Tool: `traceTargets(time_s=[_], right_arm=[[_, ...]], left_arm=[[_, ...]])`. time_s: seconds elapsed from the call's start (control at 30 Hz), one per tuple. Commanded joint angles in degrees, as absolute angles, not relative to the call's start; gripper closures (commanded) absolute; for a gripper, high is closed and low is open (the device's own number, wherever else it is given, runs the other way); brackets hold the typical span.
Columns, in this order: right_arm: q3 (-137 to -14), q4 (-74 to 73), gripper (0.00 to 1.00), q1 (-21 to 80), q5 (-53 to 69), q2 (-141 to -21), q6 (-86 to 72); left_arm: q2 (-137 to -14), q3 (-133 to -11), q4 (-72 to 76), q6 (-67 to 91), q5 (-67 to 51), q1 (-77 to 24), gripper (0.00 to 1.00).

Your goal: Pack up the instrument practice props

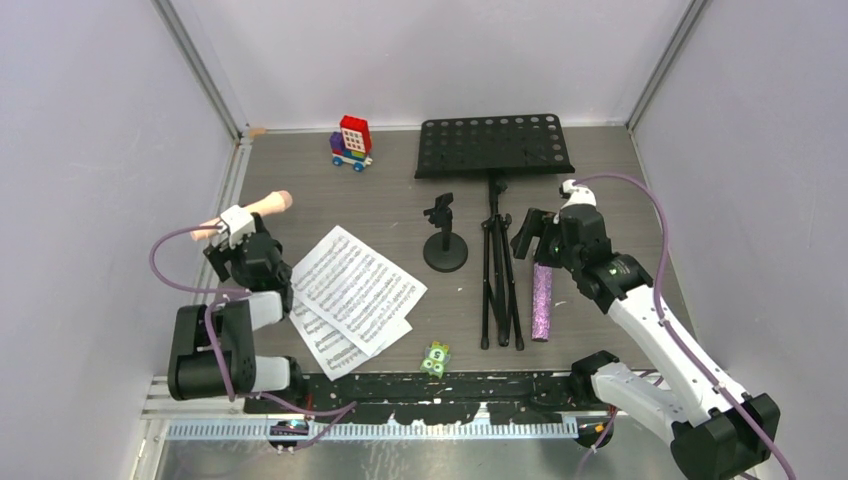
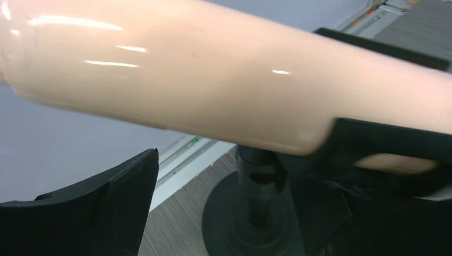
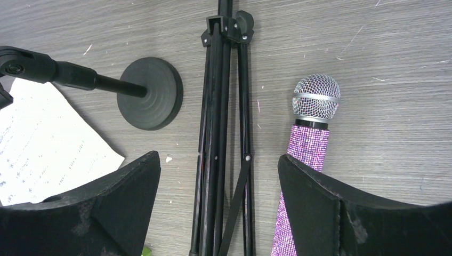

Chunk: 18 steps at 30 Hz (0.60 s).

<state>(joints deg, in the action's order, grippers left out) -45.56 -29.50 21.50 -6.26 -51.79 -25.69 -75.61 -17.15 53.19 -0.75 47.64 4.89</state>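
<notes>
1 pink microphone [image 1: 268, 206] in mount [image 2: 224, 218] — purple-glitter microphone [image 1: 541, 300] flat, beside tripod legs [image 1: 497, 270]

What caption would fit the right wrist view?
Open right gripper hovering over folded tripod legs, beside a purple-glitter microphone.

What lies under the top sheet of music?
A second white page lies under the top sheet-music page; only its near edge and corners show. The rest is covered, so further pages beneath cannot be ruled out.
</notes>
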Motion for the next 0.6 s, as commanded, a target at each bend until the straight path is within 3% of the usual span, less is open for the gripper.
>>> traceTargets(time_s=[0.0, 0.1, 0.23, 0.43, 0.57], right_arm=[[-48.30, -27.08, 0.15, 21.25, -5.04, -52.21, -25.36], [-48.43, -27.18, 0.14, 21.26, -4.55, -52.70, -25.40], [-48.60, -27.20, 0.15, 21.25, -4.62, -53.39, -25.40], [-48.60, -27.49, 0.15, 21.26, -5.26, -54.01, -25.24], [-48.65, -27.45, 0.15, 21.26, -5.58, -54.21, -25.09]], left_arm=[[-79.53, -19.38, 63.09, -2.40, 47.95, 8.12, 0.11], [-84.12, -18.44, 70.60, -2.84, 48.40, 9.18, 0.13], [-90.12, -17.67, 80.84, -4.22, 46.03, 9.26, 0.24], [-94.40, -20.08, 82.00, -4.26, 43.04, 9.30, 0.35], [-95.56, -21.50, 81.97, -4.85, 40.92, 9.25, 0.50]])
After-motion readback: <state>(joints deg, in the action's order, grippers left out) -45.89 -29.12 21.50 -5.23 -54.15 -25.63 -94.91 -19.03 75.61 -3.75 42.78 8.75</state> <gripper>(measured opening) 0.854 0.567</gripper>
